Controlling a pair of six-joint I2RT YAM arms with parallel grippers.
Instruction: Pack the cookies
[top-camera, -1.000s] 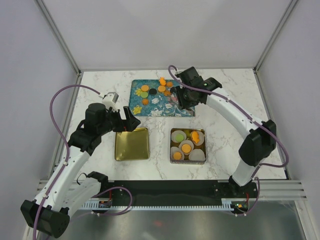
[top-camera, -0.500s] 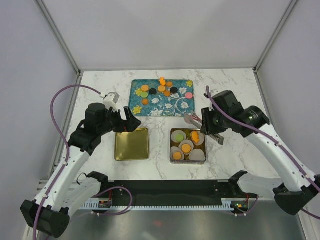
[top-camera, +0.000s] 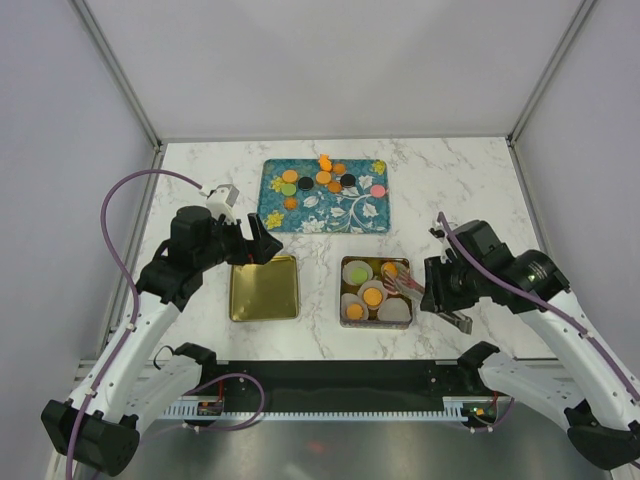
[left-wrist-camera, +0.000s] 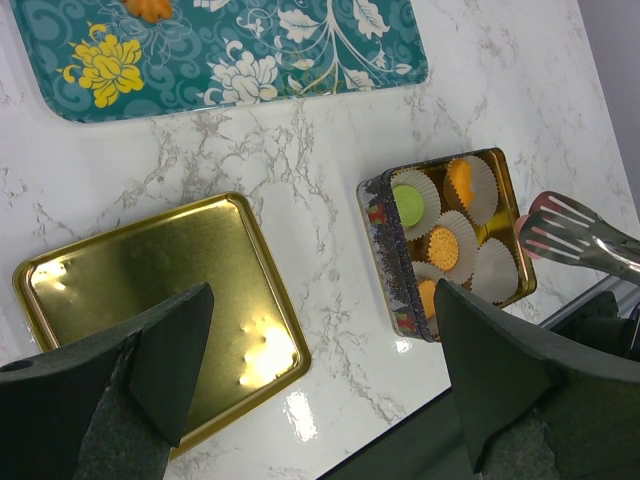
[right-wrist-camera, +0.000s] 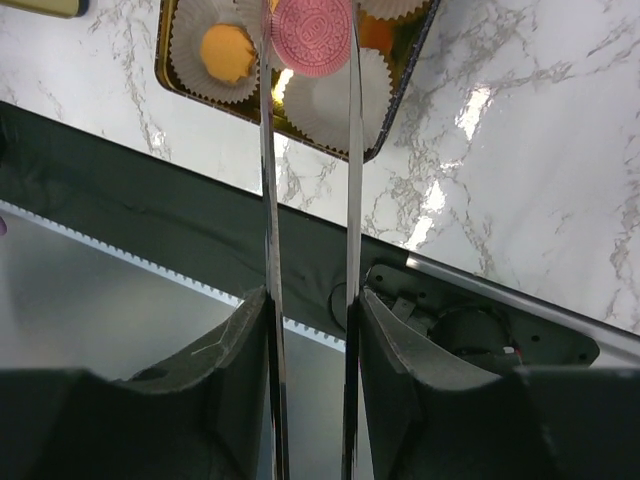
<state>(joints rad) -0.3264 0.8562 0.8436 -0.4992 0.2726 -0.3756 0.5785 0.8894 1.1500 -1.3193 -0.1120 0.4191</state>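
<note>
Presently the right tool (right-wrist-camera: 312, 310) is clamped on tongs (right-wrist-camera: 267, 180) pinching a pink cookie (right-wrist-camera: 312, 38) above the tin (left-wrist-camera: 385, 260). Left tool (left-wrist-camera: 320, 320) gapes wide, empty, above the gold lid (left-wrist-camera: 120, 270); other cookies (top-camera: 322, 178) lie on the teal tray (top-camera: 320, 215).

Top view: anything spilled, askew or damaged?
Nothing stands out. The cookies sit on the teal tray or in paper cups in the tin, none on the marble; one pink cookie is held in the tongs.

Left wrist view: teal tray (left-wrist-camera: 200, 75) cut at 12 o'clock, tongs (left-wrist-camera: 580, 235) cut at 3 o'clock, right wrist view: tin (right-wrist-camera: 398, 95) cut at 12 o'clock
</note>
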